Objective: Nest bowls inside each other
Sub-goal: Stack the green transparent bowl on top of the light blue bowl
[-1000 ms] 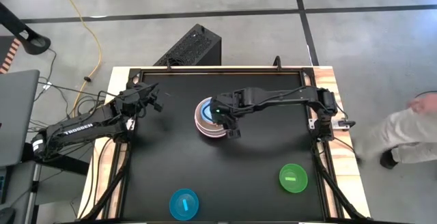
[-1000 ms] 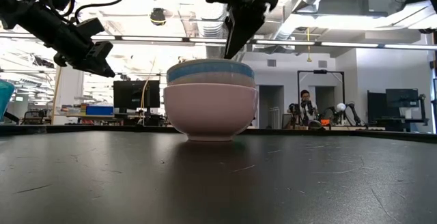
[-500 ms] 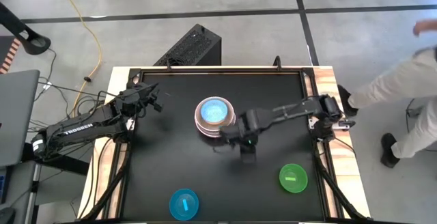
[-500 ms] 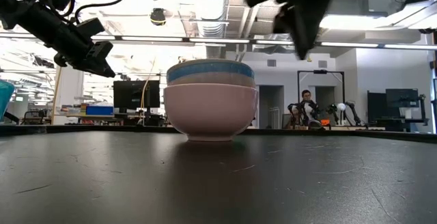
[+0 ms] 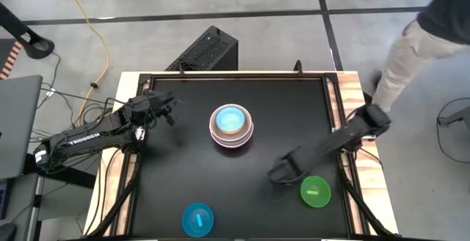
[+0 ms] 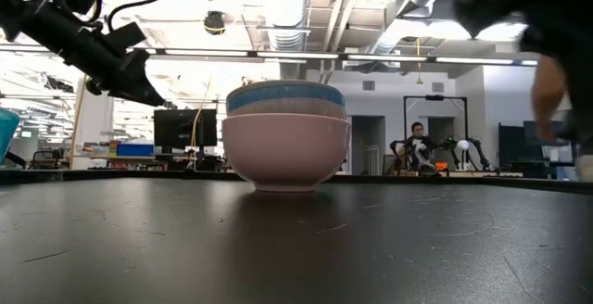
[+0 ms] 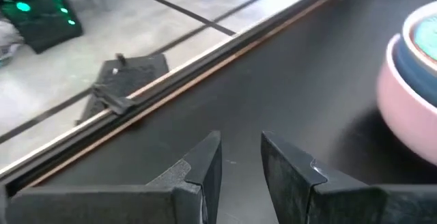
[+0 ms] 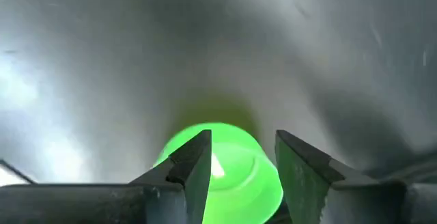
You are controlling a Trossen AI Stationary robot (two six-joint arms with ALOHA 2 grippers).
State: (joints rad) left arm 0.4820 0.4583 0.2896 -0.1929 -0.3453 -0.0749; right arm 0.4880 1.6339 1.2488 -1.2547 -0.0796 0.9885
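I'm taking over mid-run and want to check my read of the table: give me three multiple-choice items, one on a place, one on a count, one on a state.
1. Where is the right gripper?
A. over the nested stack
B. beside the green bowl, on the side toward the stack
C. at the cyan bowl

2. How many bowls stand alone, outside the stack?
A. two
B. four
C. none

3. How do the right gripper's jaws stand?
A. shut on a bowl
B. open, holding nothing
C. shut, empty

Key:
1 B: the high view shows it next to the green bowl, on the side toward the nested stack.
2 A: only the green one and the cyan bowl.
3 B: the right wrist view shows a gap between the fingers.
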